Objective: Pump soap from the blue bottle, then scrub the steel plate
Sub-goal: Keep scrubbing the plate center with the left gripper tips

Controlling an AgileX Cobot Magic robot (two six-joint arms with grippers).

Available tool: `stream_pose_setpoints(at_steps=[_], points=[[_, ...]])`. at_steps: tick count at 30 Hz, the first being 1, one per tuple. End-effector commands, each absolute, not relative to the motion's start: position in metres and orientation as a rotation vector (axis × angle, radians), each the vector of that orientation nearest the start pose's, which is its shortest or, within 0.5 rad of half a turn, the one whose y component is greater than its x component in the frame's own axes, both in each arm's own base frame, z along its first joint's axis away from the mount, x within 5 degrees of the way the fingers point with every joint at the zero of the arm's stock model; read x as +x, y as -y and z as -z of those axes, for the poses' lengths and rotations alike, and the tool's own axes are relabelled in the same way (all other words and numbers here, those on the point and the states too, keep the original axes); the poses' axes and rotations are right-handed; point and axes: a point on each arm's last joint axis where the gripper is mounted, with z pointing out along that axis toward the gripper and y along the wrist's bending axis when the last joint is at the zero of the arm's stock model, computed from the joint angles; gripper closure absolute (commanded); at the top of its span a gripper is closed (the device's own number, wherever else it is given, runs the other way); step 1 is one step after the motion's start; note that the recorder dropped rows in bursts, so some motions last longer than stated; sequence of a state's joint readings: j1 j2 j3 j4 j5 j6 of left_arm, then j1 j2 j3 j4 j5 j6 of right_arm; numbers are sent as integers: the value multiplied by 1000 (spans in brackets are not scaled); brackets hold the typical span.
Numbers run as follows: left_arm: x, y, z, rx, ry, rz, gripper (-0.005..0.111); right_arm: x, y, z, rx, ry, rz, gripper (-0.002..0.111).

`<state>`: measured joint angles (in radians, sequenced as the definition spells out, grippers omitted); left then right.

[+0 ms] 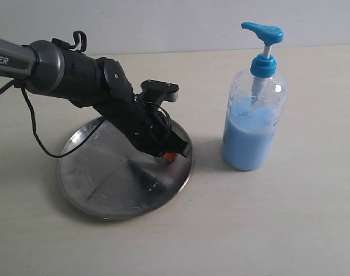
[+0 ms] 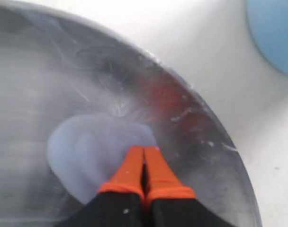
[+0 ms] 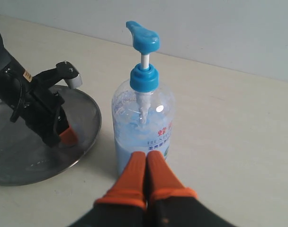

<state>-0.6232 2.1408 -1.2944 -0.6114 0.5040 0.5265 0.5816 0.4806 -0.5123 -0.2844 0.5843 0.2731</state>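
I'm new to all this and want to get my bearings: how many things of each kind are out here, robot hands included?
Pump bottles: 1, the blue bottle
Plates: 1, the steel plate
Soap blobs: 1, the soap on the plate
Robot hands: 2, the left hand and the right hand
Total: 5

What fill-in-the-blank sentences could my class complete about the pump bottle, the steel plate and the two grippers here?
1. The blue bottle stands ____ on the table.
2. The left gripper and right gripper have fingertips coloured ____.
3. Both grippers' jaws are ____.
4. The soap smear on the steel plate lies at the tips of the ____ gripper.
Missing words: upright; orange; shut; left.
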Motion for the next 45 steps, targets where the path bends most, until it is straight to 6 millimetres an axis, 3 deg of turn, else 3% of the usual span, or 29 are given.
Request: stream_pose_setpoints(at_steps=[1, 10, 28, 45], points=[[327, 262, -94, 866, -2617, 495, 107, 87, -41, -300, -455, -1958, -238, 108], [331, 257, -88, 1037, -2539, 351, 107, 87, -41, -300, -455, -1956, -239, 108], [309, 243, -74, 1357, -2724, 288, 107, 87, -41, -300, -456, -1955, -236, 108], [305, 255, -77, 1114, -2812, 511, 107, 87, -41, -300, -456, -1955, -236, 108]])
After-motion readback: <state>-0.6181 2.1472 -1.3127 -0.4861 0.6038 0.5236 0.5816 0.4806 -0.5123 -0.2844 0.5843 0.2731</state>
